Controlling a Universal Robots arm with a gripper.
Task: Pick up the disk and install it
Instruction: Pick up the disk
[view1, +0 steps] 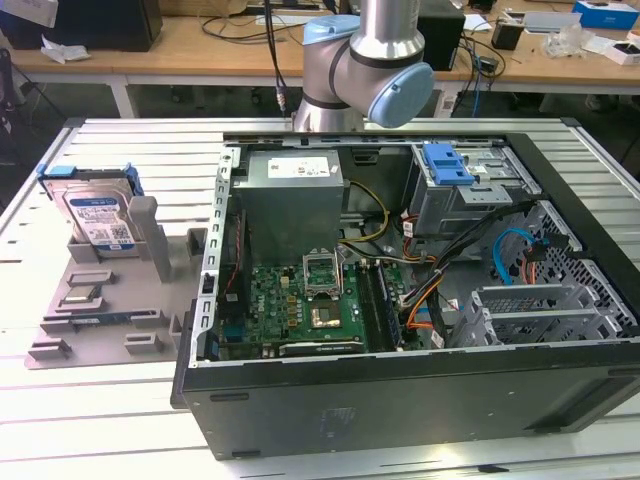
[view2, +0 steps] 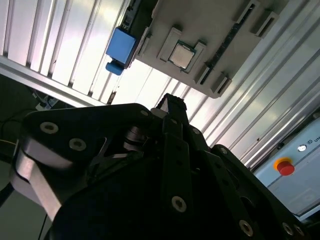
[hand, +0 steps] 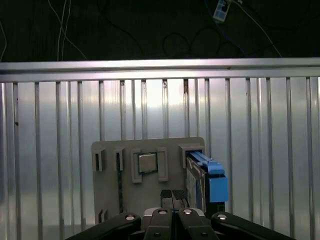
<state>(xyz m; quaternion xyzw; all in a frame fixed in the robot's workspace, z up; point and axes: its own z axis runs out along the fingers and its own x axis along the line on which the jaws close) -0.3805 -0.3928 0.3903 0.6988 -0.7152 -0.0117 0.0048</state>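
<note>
Gripper (hand: 172, 194) looks clenched on nothing, fingertips pressed together, though I only get a poor look at it in the first wrist view. It's pointed toward the grey holder tray (hand: 107, 190). The disk (view1: 98, 215) stands upright in that tray at the exterior view's left, beside the open PC case (view1: 400, 400).

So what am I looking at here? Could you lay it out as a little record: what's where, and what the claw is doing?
Disk: stands on edge in the grey holder, at the exterior view's left; not picked up
Holder's other load: a processor chip and a memory stick
Table: slatted metal; bears holder and open computer case
Gripper: shut, empty, facing the holder, apart from the disk
Drive cage: inside the case, blue latch on top
</note>
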